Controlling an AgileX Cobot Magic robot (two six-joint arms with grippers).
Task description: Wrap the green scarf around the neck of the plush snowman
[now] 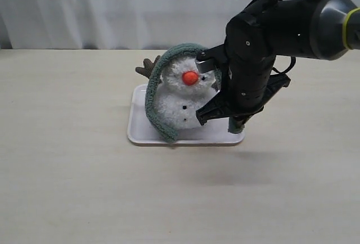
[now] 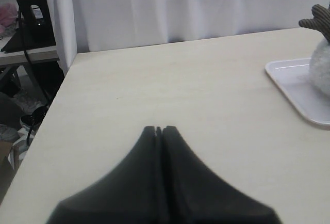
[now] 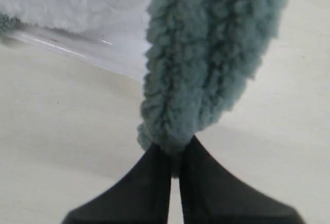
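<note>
**Scarf over the head, one end pinched**

The table (image 1: 67,199) carries a white tray (image 1: 138,134), and the snowman (image 1: 179,106) stands upright on it. The right gripper (image 3: 175,154) hangs just beside the snowman, on the side away from the left gripper. The green scarf (image 1: 153,100) arches over the top of the head and does not lie in the neck (image 1: 170,90). From the right fingers it runs up over the crown, then down the snowman's far side to the tray. Its free end lies well apart from those fingers.

The right fingers (image 3: 152,182) are closed almost fully, pinching a bunched bit of scarf right at their tips. The strip rises straight away from them. The left gripper (image 2: 159,129) is well apart from the tray, its fingers (image 2: 144,157) pressed together on nothing.

The scarf looks light, soft and limp, and fuzzy enough to cling to the plush instead of sliding. It is best held near an end, deep enough between the fingers not to slip out. The snowman seems light too, so a hard tug could tip it.
</note>
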